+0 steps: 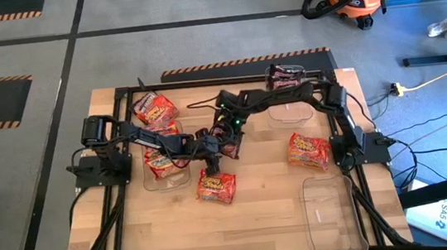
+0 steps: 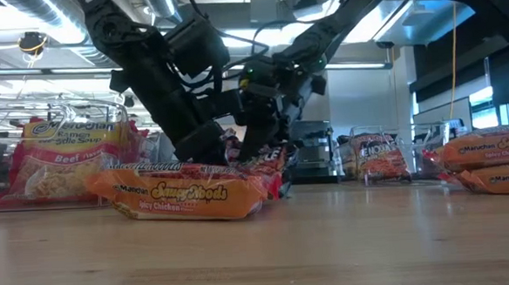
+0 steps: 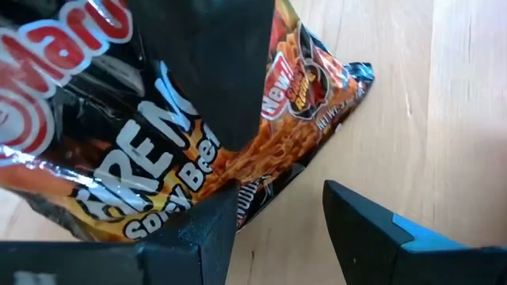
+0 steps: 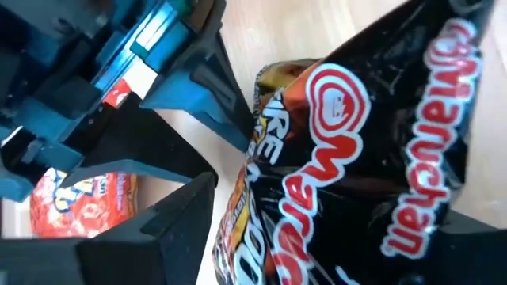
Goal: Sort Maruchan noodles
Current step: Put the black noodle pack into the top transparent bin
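A dark maroon Maruchan packet printed "Fire Spicy Beef" sits mid-table between my two grippers, its logo face filling the right wrist view. My left gripper reaches in from the table's left. It stands open, with bare wood between its fingers, and the packet lies beside one finger, not between them. My right gripper comes from the far right and is part open around the packet. One of its fingers shows beside the packet's edge; the packet hides the other. Whether the packet rests on the table is hidden. My left gripper has the packet's lower edge at the outer side of one fingertip; nothing is between its fingers. My right gripper has one finger across the packet's printed face as seen from the left wrist; I cannot tell whether it touches.
An orange spicy-chicken packet lies just nearer on the wood, and another lies to the right. Red-and-yellow packets sit at the left bins, and a dark one sits far right. Clear bins stand on the right.
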### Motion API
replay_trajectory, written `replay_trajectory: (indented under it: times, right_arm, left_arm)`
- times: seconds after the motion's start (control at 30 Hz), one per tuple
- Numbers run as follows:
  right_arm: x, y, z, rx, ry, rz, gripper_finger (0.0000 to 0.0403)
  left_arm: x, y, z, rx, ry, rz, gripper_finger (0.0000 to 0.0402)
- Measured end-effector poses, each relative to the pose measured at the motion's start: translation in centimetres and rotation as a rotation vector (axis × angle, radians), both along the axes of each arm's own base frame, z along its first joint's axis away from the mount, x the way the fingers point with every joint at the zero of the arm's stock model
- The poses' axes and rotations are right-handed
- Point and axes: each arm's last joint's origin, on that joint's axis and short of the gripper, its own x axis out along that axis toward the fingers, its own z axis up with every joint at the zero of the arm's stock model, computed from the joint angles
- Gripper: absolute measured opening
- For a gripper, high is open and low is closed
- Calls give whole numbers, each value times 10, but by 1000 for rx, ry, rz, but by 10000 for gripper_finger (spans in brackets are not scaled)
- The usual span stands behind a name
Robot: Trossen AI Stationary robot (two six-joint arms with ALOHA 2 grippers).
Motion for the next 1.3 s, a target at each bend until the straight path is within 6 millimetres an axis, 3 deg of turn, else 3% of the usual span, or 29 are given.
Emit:
replay_trajectory:
  times: [0.17, 0.5, 0.67, 0.83, 1.0, 1.3]
  right_arm:
    - [1, 3, -2, 0, 8, 6, 247]
    - [1, 2, -1, -12, 2, 7, 102]
    - [-3, 3, 8, -56, -8, 42, 93]
    - [-16, 5, 43, -162, -16, 49, 112]
    - [-38, 10, 85, -257, -36, 95, 97]
    - [-107, -8, 152, -366, 2, 66, 107]
  left_arm:
    - [0, 0, 0, 1, -1, 0, 180]
    - [0, -1, 1, 17, 0, -13, 180]
    - [-6, -7, 14, 24, 5, -26, 180]
    - [-17, -13, 43, 24, -24, -46, 180]
    - [-26, -15, 65, 26, -65, -60, 180]
    - [-28, -15, 69, 41, -70, -80, 180]
